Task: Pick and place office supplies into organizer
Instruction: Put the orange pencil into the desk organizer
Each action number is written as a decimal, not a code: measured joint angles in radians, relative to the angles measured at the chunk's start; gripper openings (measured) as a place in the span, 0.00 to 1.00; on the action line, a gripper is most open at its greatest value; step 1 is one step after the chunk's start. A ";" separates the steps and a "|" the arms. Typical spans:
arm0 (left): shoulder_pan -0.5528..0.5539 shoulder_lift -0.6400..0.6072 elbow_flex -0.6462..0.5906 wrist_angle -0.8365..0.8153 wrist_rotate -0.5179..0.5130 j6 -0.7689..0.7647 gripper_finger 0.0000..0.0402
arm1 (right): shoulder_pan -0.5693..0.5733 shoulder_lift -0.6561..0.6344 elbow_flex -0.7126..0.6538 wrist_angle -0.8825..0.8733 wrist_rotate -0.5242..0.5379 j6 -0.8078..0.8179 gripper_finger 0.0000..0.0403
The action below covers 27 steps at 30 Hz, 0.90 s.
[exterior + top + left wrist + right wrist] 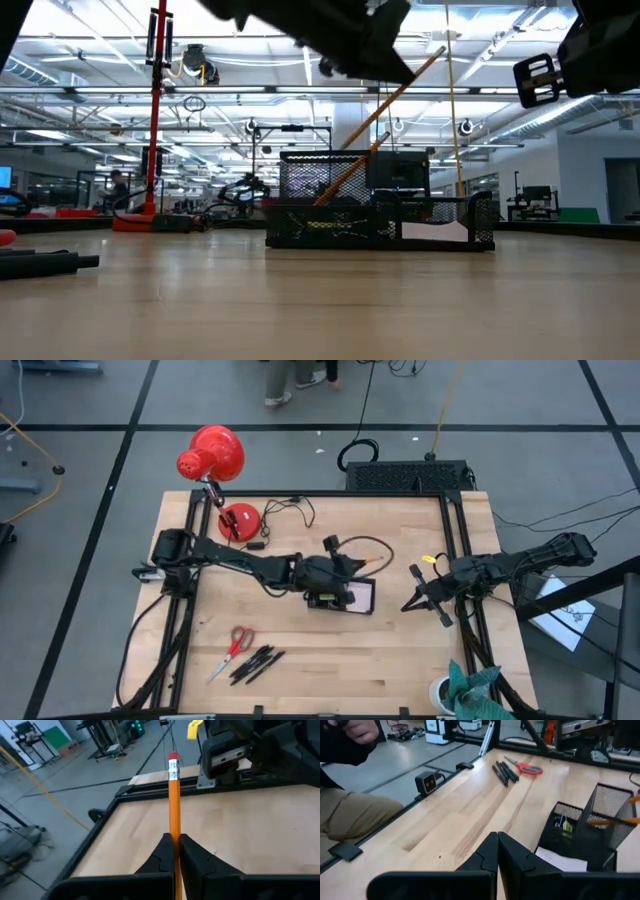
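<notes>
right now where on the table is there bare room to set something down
The widest bare wood is the table's front right, between the black pens and the right gripper. The patch just behind the scissors is free too. It is crowded around the organizer, where the left gripper holds a pencil.

The light wooden surface (400,650) holds a black mesh organizer (345,596) in the middle, red-handled scissors (235,648) and black pens (256,663) at seven o'clock, and a red lamp base (239,520) at eleven o'clock.

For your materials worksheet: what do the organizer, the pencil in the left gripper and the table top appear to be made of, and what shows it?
Organizer: black wire mesh, probably metal; you see through its walls.
Pencil, shut in the left gripper: orange painted, likely wood, with a silver band and red eraser.
Table top: pale wood, butcher-block strips with visible grain.
</notes>
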 joint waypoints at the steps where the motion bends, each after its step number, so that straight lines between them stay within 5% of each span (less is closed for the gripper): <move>1: 0.003 -0.009 -0.036 0.040 0.010 -0.012 0.01 | 0.000 0.001 0.000 -0.004 0.000 0.003 0.00; 16: 0.000 -0.026 -0.392 0.444 0.042 -0.083 0.01 | 0.000 0.000 0.000 -0.031 0.001 0.052 0.00; 27: -0.001 -0.026 -0.484 0.465 0.045 -0.140 0.06 | 0.000 0.000 0.000 -0.029 0.002 0.053 0.00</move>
